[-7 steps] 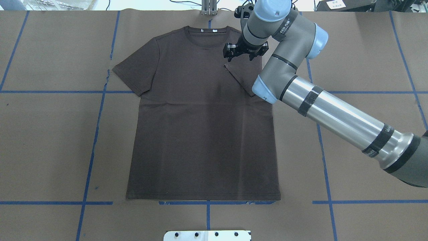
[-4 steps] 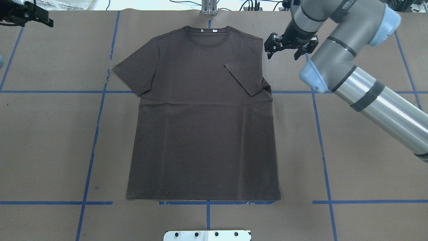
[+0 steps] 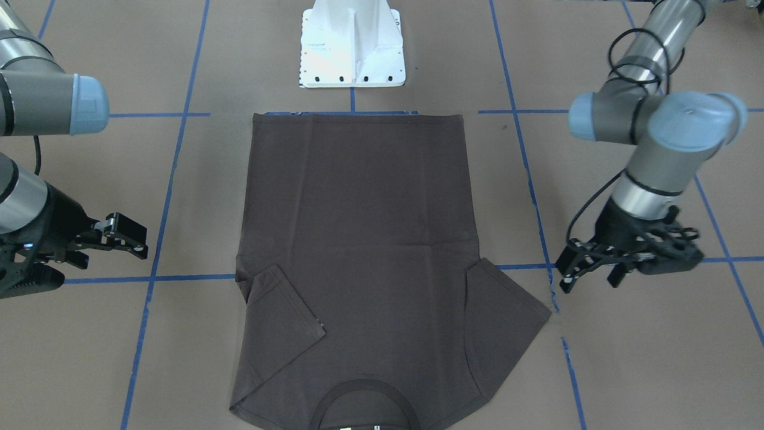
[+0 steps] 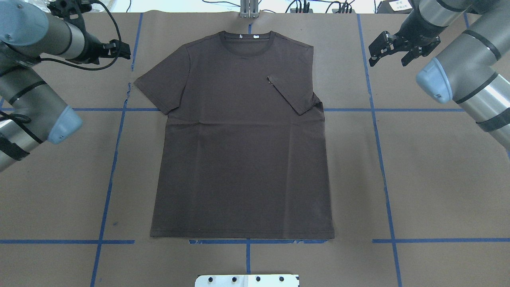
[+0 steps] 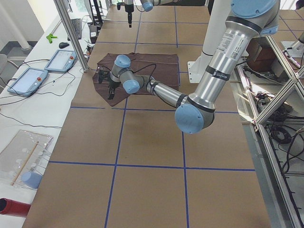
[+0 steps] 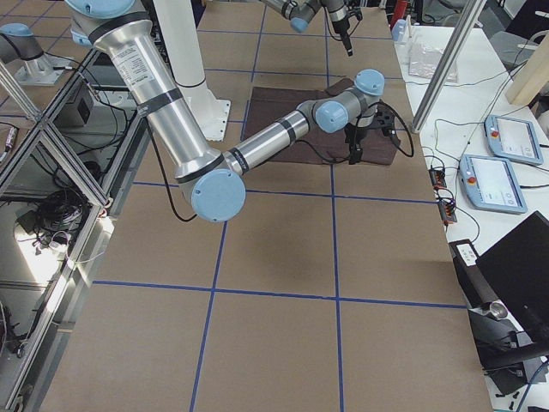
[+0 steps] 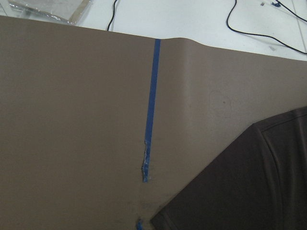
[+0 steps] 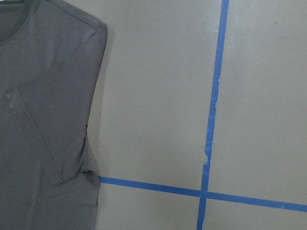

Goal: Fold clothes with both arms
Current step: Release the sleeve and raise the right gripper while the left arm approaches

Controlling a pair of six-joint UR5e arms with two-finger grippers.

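On the brown paper-covered desk (image 4: 438, 179), where does the shirt lie?

— The dark brown short-sleeved T-shirt (image 4: 239, 159) lies flat between the blue tape lines (image 4: 380, 159), its ribbed round collar (image 4: 247, 38) at the edge farthest from my base. The sleeve on my right (image 4: 293, 93) is already folded in across the chest. The sleeve on my left (image 4: 159, 85) is spread out flat on the paper.

And your grippers?

— Both are empty, with fingers spread apart. My black two-finger left gripper (image 3: 589, 283) hovers over bare paper near the tip of the spread sleeve, touching no cloth. My right gripper (image 4: 387, 63) hangs well off the shirt, out by the tape line beyond the folded shoulder.

Which step is this, then?

— I judge it to be the second sleeve fold: one sleeve is in, its twin is not, and the body folds are not yet begun.

What does the next move ask of you?

— I think my left gripper must come down on the spread sleeve's hem and pinch both layers. Then it should lift just enough to clear the chest and carry the sleeve inward to mirror the other fold. The cloth looks thin and limp, so a shallow pinch could slip. A carry that runs too low could rumple the smooth chest. My right gripper should probably keep clear until the side folds, which likely need both arms.
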